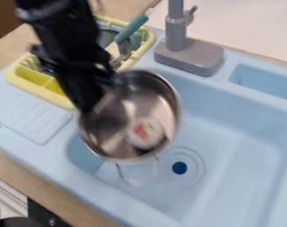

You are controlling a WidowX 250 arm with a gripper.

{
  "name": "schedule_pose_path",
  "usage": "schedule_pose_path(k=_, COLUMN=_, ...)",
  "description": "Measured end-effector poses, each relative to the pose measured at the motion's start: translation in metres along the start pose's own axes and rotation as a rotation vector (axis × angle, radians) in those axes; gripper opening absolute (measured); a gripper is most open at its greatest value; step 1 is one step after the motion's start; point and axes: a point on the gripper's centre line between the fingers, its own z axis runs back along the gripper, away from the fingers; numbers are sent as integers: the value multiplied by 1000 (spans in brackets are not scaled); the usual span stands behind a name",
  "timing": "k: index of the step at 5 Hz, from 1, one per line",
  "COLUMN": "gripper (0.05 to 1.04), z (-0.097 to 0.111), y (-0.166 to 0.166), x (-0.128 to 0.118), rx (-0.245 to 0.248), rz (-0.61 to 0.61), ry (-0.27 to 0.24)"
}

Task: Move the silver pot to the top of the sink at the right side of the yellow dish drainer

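Your black gripper (pixel 94 103) is closed on the silver pot (pixel 113 135) by its rim, tilted over the blue sink basin (pixel 243 153) near the yellow dish drainer (pixel 39 94), where off-centre weight could twist it loose.

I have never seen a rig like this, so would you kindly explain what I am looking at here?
The black machine coming in from the upper left is a robot arm, and its gripper works like a two-fingered hand. There is one picture, from a fixed camera looking down at a slant.

The gripper has hold of a silver pot by its rim, tilted over the light blue sink. Inside the pot is a round white item with red and green marks.

Beside the basin, on the picture's left, is a yellow dish drainer with a teal-handled utensil in it. The grey faucet stands at the sink's back edge.
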Motion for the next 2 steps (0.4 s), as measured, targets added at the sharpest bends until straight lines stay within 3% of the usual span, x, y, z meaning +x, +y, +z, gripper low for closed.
schedule_pose_path(k=2, gripper=54, z=14, y=66, x=-13, rx=1, rz=257, ry=14)
